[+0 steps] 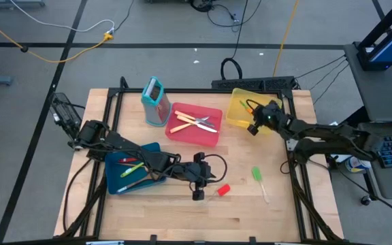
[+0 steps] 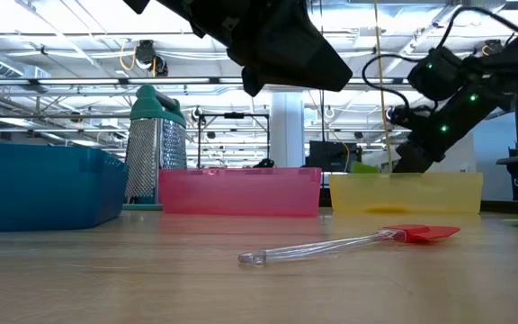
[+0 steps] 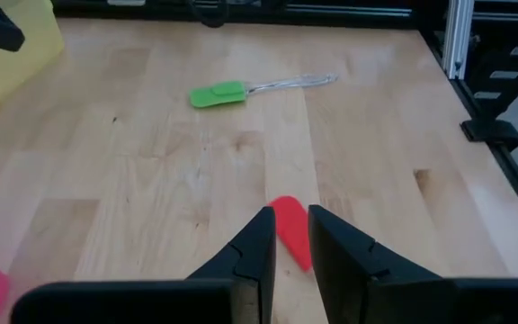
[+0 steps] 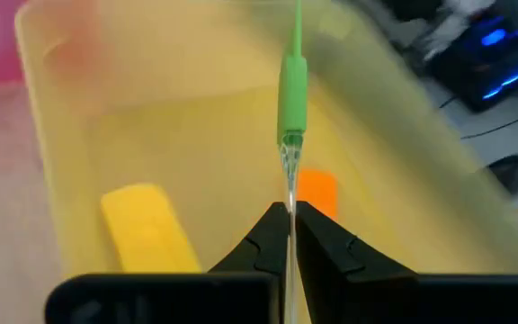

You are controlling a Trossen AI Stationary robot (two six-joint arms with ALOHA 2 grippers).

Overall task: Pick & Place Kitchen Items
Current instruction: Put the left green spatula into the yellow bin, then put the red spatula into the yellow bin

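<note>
A red spatula (image 1: 222, 190) with a clear handle (image 2: 317, 247) lies flat on the table. My left gripper (image 1: 197, 185) hangs above its near end, open by a narrow gap; the red blade (image 3: 290, 229) shows past the fingers, untouched. A green spatula (image 1: 257, 175) lies flat to the right and also shows in the left wrist view (image 3: 218, 94). My right gripper (image 1: 254, 126) is over the yellow tray (image 1: 237, 117), shut on a slim green utensil (image 4: 292, 90) with a clear stem. My right gripper pinches the utensil's clear stem (image 4: 289, 184) between its two fingertips. The utensil runs on straight ahead of the fingers, its green part farthest out, over the inside of the yellow tray. Whether its far end touches the tray, I cannot tell.
The yellow tray holds a yellow piece (image 4: 142, 225) and an orange piece (image 4: 316, 189). A red tray (image 1: 213, 133) with cream-handled knives stands mid-table, a blue tray (image 1: 114, 184) with utensils lies under my left arm, and a teal grater (image 1: 154, 99) stands behind them.
</note>
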